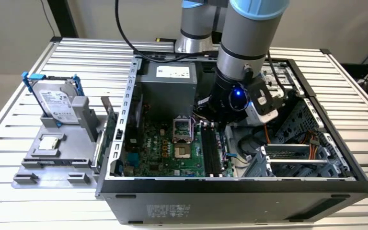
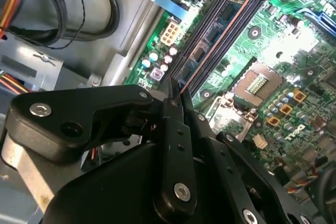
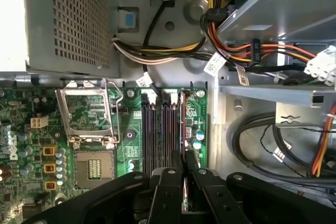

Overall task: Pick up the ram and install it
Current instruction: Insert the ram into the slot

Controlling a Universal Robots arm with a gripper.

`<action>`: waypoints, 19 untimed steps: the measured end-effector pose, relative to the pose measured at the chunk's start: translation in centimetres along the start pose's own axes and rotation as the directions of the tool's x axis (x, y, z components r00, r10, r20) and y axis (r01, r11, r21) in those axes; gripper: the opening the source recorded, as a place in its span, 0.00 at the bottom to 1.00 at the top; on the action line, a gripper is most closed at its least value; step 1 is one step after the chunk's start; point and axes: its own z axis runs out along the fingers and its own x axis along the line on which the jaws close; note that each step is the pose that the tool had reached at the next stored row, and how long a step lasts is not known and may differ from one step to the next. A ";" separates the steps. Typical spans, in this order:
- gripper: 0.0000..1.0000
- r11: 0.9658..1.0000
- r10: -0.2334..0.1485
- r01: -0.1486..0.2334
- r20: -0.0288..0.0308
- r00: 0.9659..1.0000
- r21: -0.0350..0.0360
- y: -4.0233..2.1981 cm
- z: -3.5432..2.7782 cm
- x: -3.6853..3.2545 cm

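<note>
Exterior view, tabletop (image 1: 337,72): slatted metal, carrying the open computer case (image 1: 235,191) and a grey tray (image 1: 50,167).
Case: lies on its side, and my arm (image 1: 248,43) reaches down into it over the green motherboard (image 1: 165,151).
Tray: sits beside the case on the exterior view's left, with a silver hard drive (image 1: 56,103) in a blue bracket standing in it and a small square chip (image 1: 48,143) lying flat.
My hand (image 3: 183,169): fingers (image 3: 169,192) pinched nearly together on the ram (image 3: 183,129), seen edge-on in both wrist views.
Ram: upright between my fingertips, at the long memory slots (image 2: 220,24) beside the processor socket (image 3: 92,116); I cannot tell if it is seated.
</note>
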 end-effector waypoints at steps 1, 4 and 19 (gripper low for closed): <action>0.00 1.000 0.000 0.000 0.000 1.000 -0.001 0.00 0.03 0.00; 0.00 1.000 0.000 0.000 0.000 1.000 -0.001 0.00 0.04 0.00; 0.00 1.000 0.000 0.000 0.000 1.000 -0.002 -1.09 2.16 0.05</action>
